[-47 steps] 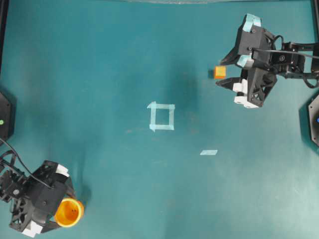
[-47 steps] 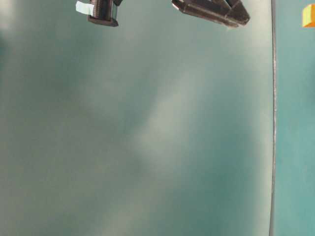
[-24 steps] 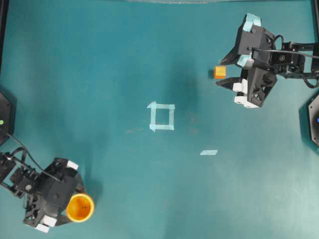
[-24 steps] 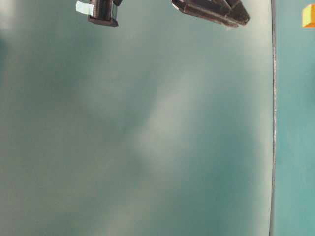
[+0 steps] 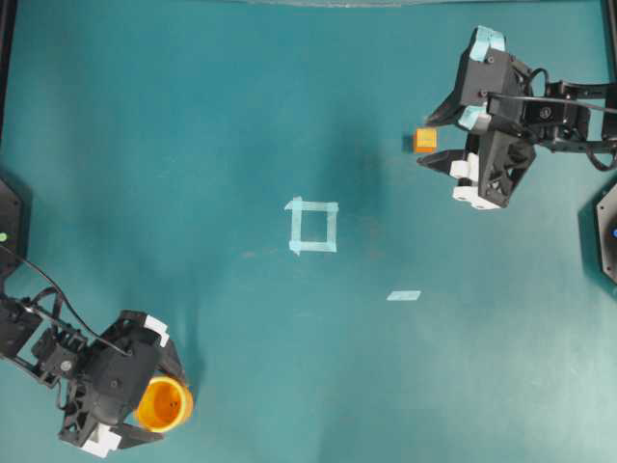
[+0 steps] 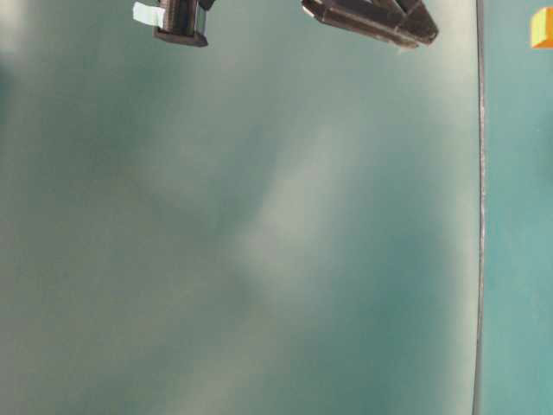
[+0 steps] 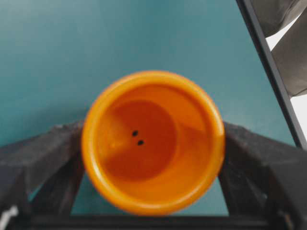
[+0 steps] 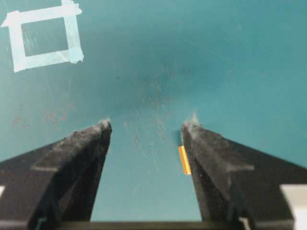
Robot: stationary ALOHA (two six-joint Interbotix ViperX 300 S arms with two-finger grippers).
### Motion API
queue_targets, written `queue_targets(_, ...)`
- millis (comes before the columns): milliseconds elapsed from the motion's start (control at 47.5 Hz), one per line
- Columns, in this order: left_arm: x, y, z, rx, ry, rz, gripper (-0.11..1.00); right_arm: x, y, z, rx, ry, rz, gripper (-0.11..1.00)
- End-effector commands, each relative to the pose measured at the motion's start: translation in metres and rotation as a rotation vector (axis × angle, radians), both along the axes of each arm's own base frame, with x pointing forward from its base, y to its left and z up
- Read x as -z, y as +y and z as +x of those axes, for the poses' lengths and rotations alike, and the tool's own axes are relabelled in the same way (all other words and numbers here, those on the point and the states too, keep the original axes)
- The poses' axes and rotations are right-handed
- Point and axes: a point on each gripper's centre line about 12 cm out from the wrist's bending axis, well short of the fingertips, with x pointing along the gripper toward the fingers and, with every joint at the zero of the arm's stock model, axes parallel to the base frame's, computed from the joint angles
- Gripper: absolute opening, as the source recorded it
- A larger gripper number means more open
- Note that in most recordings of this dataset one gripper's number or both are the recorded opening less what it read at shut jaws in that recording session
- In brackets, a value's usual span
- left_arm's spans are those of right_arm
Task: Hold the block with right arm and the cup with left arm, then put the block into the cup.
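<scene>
The orange cup (image 5: 162,405) sits near the front left corner, its mouth facing up. My left gripper (image 5: 166,403) is shut on it. In the left wrist view a black finger (image 7: 53,148) presses each side of the cup (image 7: 152,148), whose orange inside is empty. The small orange block (image 5: 424,140) lies on the mat at the back right. My right gripper (image 5: 427,143) stands open over it, fingertips on either side. In the right wrist view only a thin sliver of the block (image 8: 184,160) shows beside the right-hand finger, and the right gripper (image 8: 147,127) holds nothing.
A pale tape square (image 5: 313,225) marks the middle of the teal mat, with a short tape strip (image 5: 404,295) to its lower right. The tape square (image 8: 43,38) also shows ahead of the right gripper. A black frame rail (image 7: 271,72) runs close to the cup.
My left gripper has carried the cup to the right, away from the front left corner. The right arm and the block have not moved.
</scene>
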Motion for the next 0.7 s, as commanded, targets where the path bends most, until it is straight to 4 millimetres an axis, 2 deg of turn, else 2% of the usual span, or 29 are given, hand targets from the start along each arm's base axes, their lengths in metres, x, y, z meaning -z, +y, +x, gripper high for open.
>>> queue_targets(0, -0.007, -0.004, 0.007, -0.001, -0.025, -0.015, 0.87, -0.012, -0.002, 0.005, 0.003, -0.039, -0.007, 0.63)
queue_targets(316, 0.0, -0.001, 0.01, -0.007, -0.009, 0.005, 0.85, -0.011, -0.002, 0.005, 0.002, -0.036, -0.006, 0.63)
queue_targets(506, 0.003, 0.005, 0.009, 0.006, 0.007, 0.053, 0.71, -0.011, -0.003, 0.004, 0.004, -0.034, -0.01, 0.63)
queue_targets(569, 0.003, 0.012, 0.009, -0.004, 0.021, 0.072, 0.68, -0.01, -0.005, 0.003, 0.012, -0.026, -0.008, 0.63)
queue_targets(674, -0.001, 0.038, 0.017, -0.07, 0.026, 0.094, 0.67, -0.008, -0.014, -0.001, 0.047, -0.007, -0.004, 0.63)
